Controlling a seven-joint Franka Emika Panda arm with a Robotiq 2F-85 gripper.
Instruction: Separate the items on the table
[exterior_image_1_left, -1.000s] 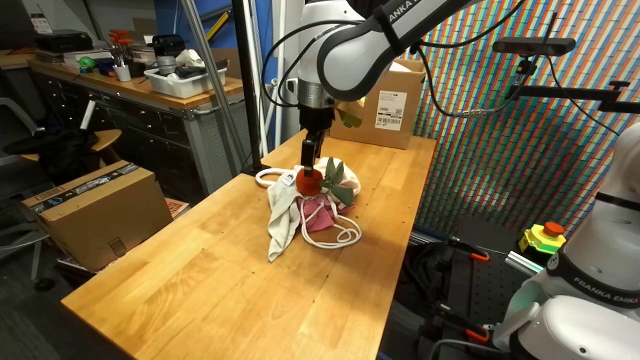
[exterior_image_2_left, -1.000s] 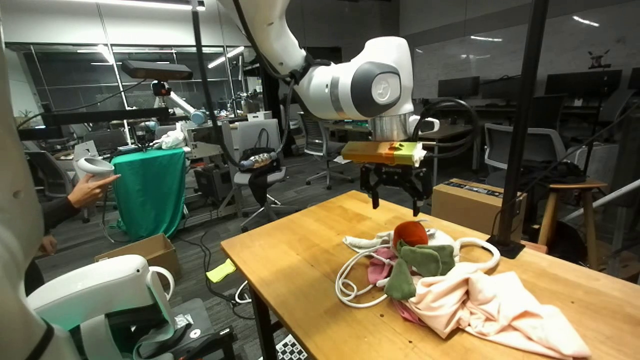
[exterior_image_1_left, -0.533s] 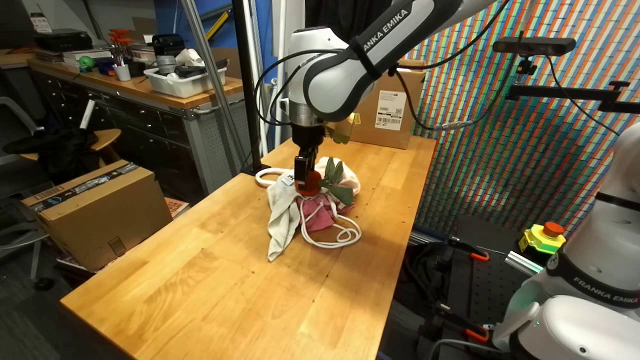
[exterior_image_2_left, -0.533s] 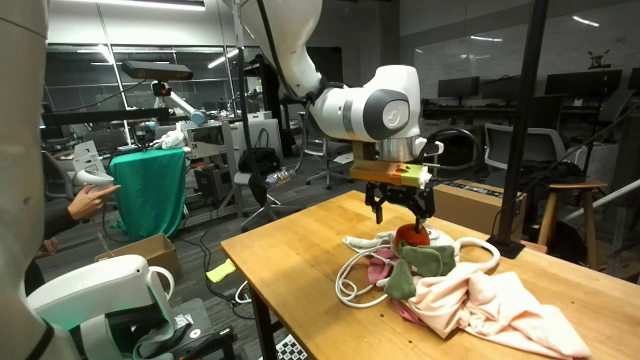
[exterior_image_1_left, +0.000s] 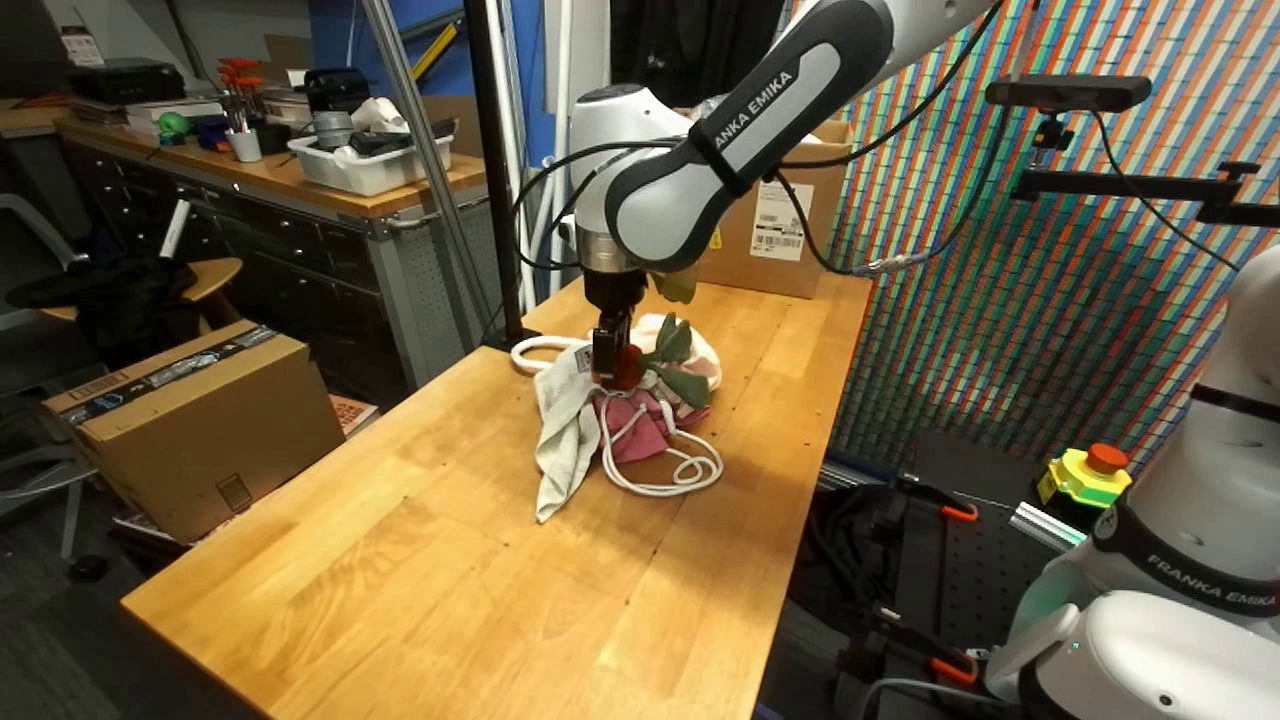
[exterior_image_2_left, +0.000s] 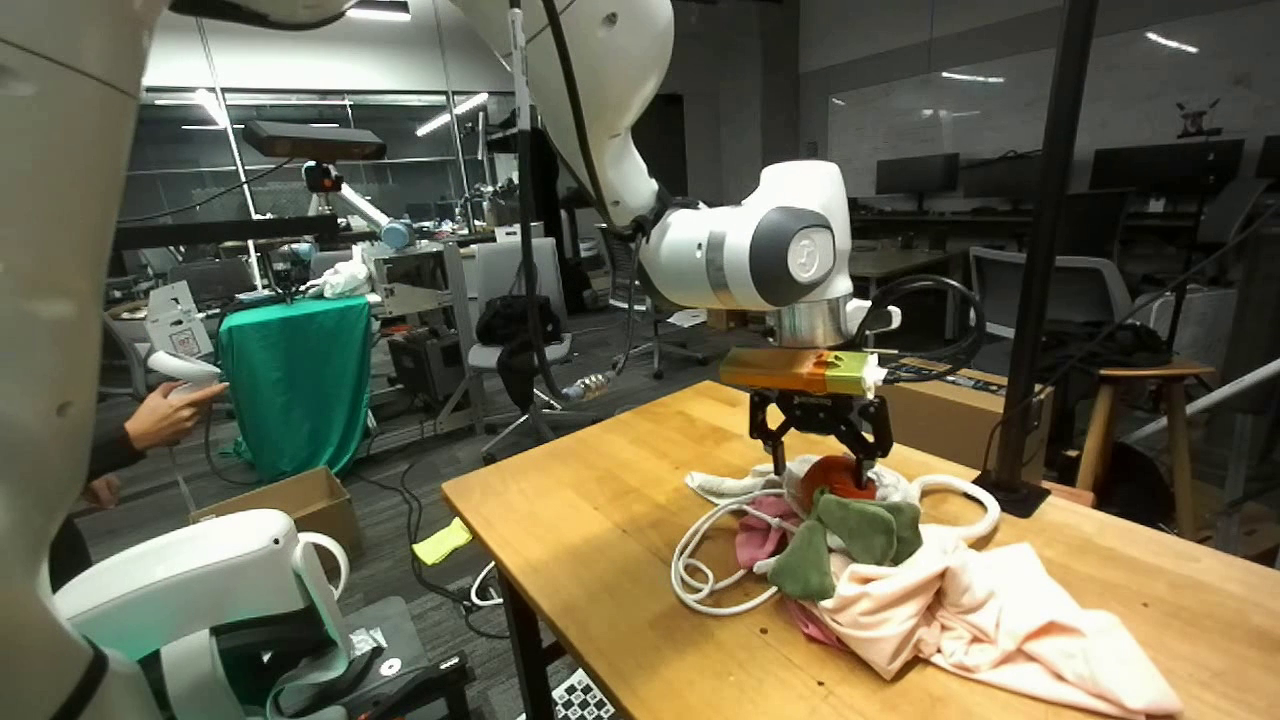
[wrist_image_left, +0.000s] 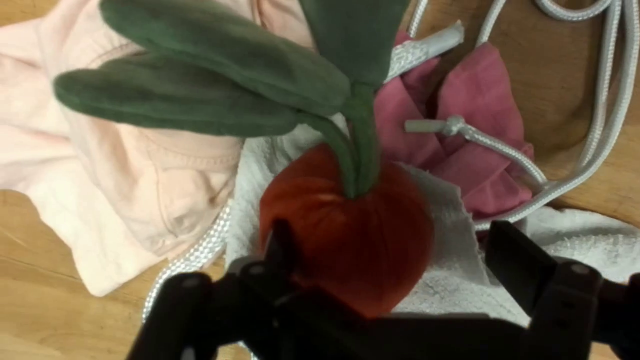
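Observation:
A red plush fruit (wrist_image_left: 350, 240) with green leaves (wrist_image_left: 215, 75) lies on top of a cloth pile; it also shows in both exterior views (exterior_image_1_left: 630, 367) (exterior_image_2_left: 835, 482). Under and beside it are a whitish cloth (wrist_image_left: 450, 285), a dark pink cloth (wrist_image_left: 480, 115) and a peach cloth (exterior_image_2_left: 960, 610). A white cord (exterior_image_2_left: 690, 580) loops out of the pile. My gripper (wrist_image_left: 390, 231) is open and low over the fruit; it shows in an exterior view (exterior_image_2_left: 822, 474). One finger overlaps the fruit's side, contact unclear. The other is apart from it, over the whitish cloth.
The pile lies on a wooden table (exterior_image_1_left: 450, 560). A black post (exterior_image_2_left: 1045, 250) stands at the table edge near the pile. A cardboard box (exterior_image_1_left: 770, 230) is at the table's far end. Another cardboard box (exterior_image_1_left: 200, 420) stands beside the table.
My gripper has come down from above the pile to the red plush fruit, still open. The fruit and its leaves have shifted slightly. The cloths look much the same.

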